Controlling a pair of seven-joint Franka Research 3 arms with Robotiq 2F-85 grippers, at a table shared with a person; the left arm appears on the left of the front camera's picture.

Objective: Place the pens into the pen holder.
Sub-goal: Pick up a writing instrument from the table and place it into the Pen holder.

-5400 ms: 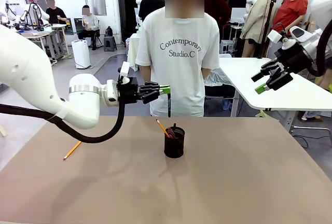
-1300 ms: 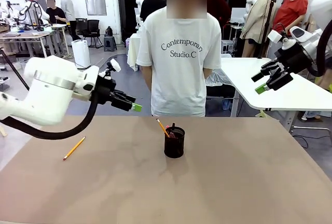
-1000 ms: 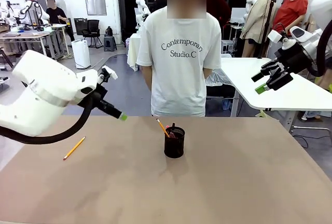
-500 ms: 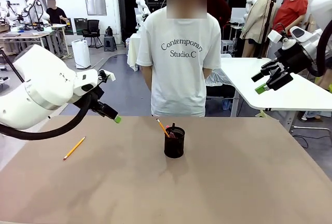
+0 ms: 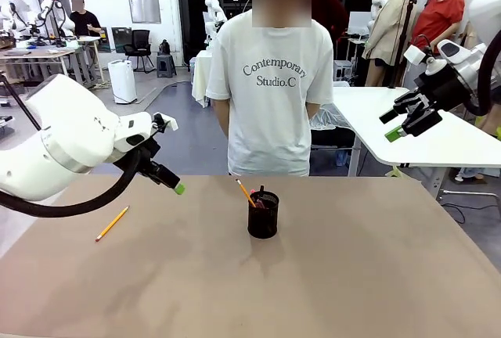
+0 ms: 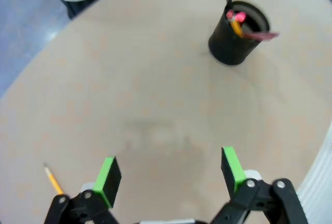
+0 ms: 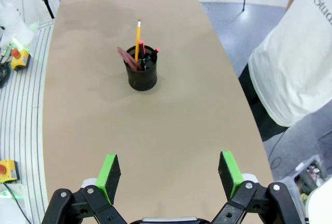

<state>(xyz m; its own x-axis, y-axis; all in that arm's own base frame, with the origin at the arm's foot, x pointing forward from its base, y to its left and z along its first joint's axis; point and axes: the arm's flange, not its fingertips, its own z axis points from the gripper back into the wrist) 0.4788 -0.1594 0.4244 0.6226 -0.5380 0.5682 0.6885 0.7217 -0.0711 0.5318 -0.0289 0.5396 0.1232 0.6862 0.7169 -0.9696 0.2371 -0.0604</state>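
Pen holder point(image 5: 263, 220) stands upright near the middle of the tabletop point(image 5: 368, 283), in front of the person point(image 5: 270, 80) at the far edge. It contains a yellow-orange pencil point(image 5: 246, 192), a brownish-red pencil point(image 6: 263, 36) leaning over the rim, and a black pen with a red end point(image 7: 154, 52). A second yellow pencil point(image 5: 112, 223) lies flat on the tabletop, well apart from the holder, toward the robot's left side. Left pincer point(image 5: 175, 186) hangs above the tabletop between this loose pencil and the holder, nearer the pencil, pointing downward. Its fingers are spread and hold nothing. Right pincer point(image 5: 394, 127) is raised high beyond the tabletop's far right corner. Its fingers are likewise spread and empty.
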